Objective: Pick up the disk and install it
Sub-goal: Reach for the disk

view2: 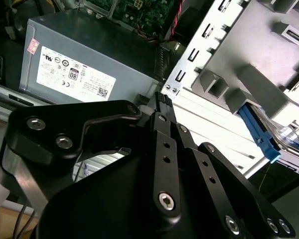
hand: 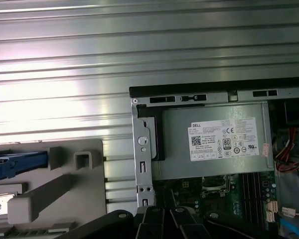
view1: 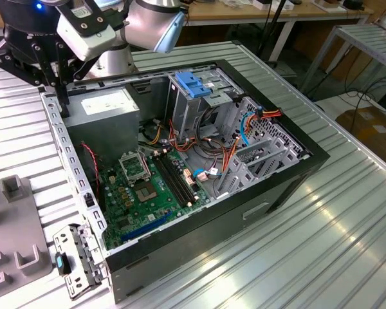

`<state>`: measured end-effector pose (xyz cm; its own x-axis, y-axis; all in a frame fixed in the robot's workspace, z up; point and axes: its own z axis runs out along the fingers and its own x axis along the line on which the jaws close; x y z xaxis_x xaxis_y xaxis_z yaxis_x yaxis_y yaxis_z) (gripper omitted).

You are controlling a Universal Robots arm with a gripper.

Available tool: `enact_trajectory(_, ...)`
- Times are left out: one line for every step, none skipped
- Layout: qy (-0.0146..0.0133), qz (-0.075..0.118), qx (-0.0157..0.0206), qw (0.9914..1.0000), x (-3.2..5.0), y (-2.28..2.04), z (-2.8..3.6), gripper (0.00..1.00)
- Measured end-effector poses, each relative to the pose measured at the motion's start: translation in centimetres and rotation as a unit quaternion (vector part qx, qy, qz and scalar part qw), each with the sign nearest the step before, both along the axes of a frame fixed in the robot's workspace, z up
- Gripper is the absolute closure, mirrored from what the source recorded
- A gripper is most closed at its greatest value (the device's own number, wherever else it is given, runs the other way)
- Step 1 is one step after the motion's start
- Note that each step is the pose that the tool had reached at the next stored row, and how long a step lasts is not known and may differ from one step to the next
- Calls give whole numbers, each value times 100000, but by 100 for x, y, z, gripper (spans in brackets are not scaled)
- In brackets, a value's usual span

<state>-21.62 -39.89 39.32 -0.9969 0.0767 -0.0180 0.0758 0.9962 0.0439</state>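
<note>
The black gripper (view1: 60,96) of the grey-jointed robot arm (view1: 148,26) hung over the back corner of an open black desktop computer case (view1: 289,187), at the exterior view's upper left. It was just above the perforated metal edge of the case, next to the grey metal power-supply box with a white sticker (view1: 106,109). In the second wrist view the gripper (view2: 162,99) appeared as black linkages in front of that box (view2: 89,55). It was fully closed, with nothing in it.

The disk, a flat drive framed by blue plastic side rails (hand: 15,165), was outside the case. It lay on a pale grey moulded holder (hand: 84,189) that stood on the ribbed silver metal bench (hand: 139,50) beside the case wall. In the second wrist view one of its blue rails (view2: 261,132) ran along the holder (view2: 249,50), apart from the gripper.

In the exterior view the case lay on its side on the bench (view1: 321,244), with a green motherboard (view1: 138,193) on its floor. A blue plastic latch (view1: 196,84) sat on top of the grey metal drive cage (view1: 193,112). Orange and red cables (view1: 228,158) ran between the cage and the board.
</note>
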Motion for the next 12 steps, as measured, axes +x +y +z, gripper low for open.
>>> enact_trajectory(-2,-2,1,100000,-20,0,0,89)
enact_trajectory(3,-14,-1,100000,-38,0,0,89)
enact_trajectory(5,-18,-1,100000,-49,0,0,89)
enact_trajectory(8,-21,2,100000,-64,1,0,89)
enact_trajectory(17,-24,3,100000,-92,1,0,89)
enact_trajectory(25,-22,2,100000,-108,1,0,89)
enact_trajectory(36,-22,2,100000,-120,1,0,89)
enact_trajectory(44,-20,3,100000,-135,1,0,89)
enact_trajectory(54,-19,-1,100000,-148,1,0,89)
enact_trajectory(56,-18,-1,100000,-169,1,0,89)
enact_trajectory(61,-18,2,100000,-185,1,0,89)
enact_trajectory(68,-19,-2,100000,-201,1,0,89)
